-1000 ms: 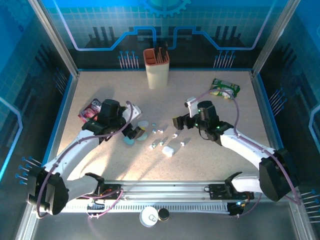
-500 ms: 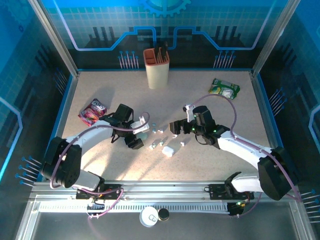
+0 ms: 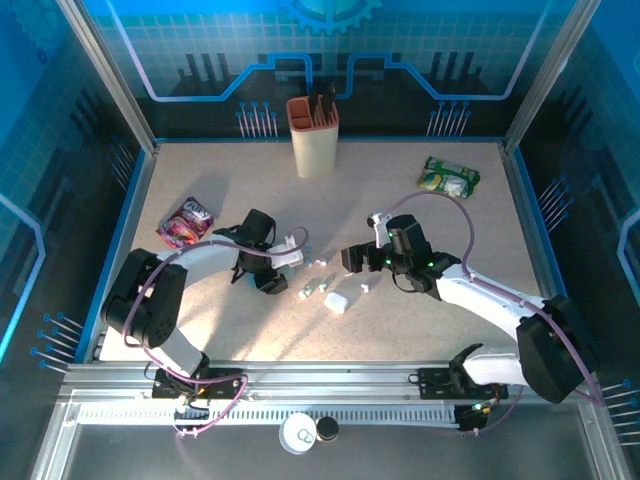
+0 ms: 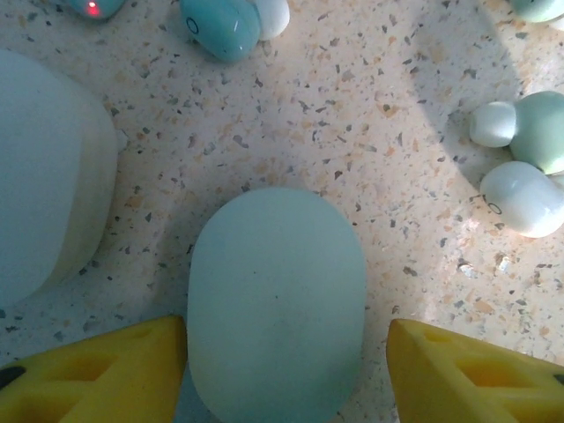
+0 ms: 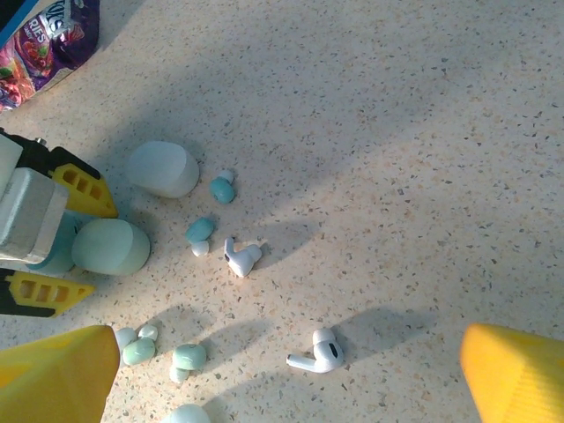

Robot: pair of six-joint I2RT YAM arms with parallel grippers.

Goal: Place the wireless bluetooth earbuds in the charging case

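- The left gripper [image 4: 286,328] is partly open and closing astride the mint case [image 4: 276,300] and gripping nothing. The case is lying flat on the table [image 4: 397,106].
- The right gripper [image 5: 291,339] is hovering wide open and empty over two white stemmed earbuds [image 5: 240,257], which are lying loose on the table.
- Risk: the case is smooth and rounded, so an off-centre squeeze is likely to be squirting it out, nudging the second case [image 4: 44,176] close by.
- Risk: coloured buds [image 5: 199,230] are lying near the white ones, inviting a wrong pick or a scatter.
- Containers: both pale cases are looking shut, so their contents are hidden. I cannot tell whether the white case [image 3: 336,301] is open. The holder [image 3: 313,135] at the back is holding dark things.
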